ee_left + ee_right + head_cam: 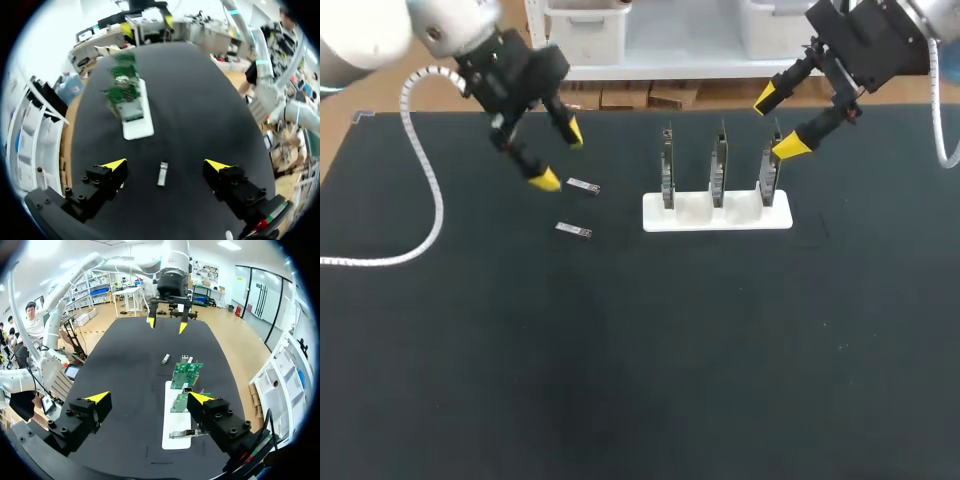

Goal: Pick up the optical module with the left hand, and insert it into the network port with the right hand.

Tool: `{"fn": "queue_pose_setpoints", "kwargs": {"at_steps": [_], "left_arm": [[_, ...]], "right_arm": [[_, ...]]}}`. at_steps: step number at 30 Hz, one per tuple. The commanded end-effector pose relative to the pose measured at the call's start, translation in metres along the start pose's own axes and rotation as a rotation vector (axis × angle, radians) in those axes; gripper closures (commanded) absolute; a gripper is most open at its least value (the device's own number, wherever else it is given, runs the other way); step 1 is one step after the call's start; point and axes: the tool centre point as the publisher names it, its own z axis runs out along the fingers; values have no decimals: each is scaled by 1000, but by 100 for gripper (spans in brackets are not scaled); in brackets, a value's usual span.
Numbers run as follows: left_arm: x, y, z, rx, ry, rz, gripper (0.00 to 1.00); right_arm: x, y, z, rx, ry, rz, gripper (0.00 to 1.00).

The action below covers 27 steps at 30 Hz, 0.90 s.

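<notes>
Hovering left tool [165, 164] wide open | optical module [162, 174] beneath | seemingly untouched

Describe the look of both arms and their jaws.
The left arm and right arm have pale rounded links and black bolted jaws with pointed yellow tips. A white spiral-wrapped cable trails off the left; another white cable hangs by the right.

Matte black desk [620, 380]. A plain white rack [740, 218] carries green circuit boards [186, 374]. An optical module [583, 186] and a second module [574, 231] are silver-grey. The left gripper [560, 155] and right gripper [778, 122] are black, their jaws tipped bright yellow. The ribbed cable [425, 190] is white.
</notes>
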Motion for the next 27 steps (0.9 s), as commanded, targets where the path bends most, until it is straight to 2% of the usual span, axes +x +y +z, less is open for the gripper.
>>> {"fn": "queue_pose_setpoints", "kwargs": {"at_steps": [1,4,21,27], "left_arm": [[4,-17,19,-3,20,-20,0],[10,-19,27,-2,96,-47,0],[10,-19,27,-2,96,-47,0],[-2,-13,19,-26,124,7,0]], "right_arm": [[0,0,0,1,-1,-1,0],[0,0,0,1,-1,-1,0],[0,0,0,1,-1,-1,0],[0,0,0,1,-1,-1,0]]}}
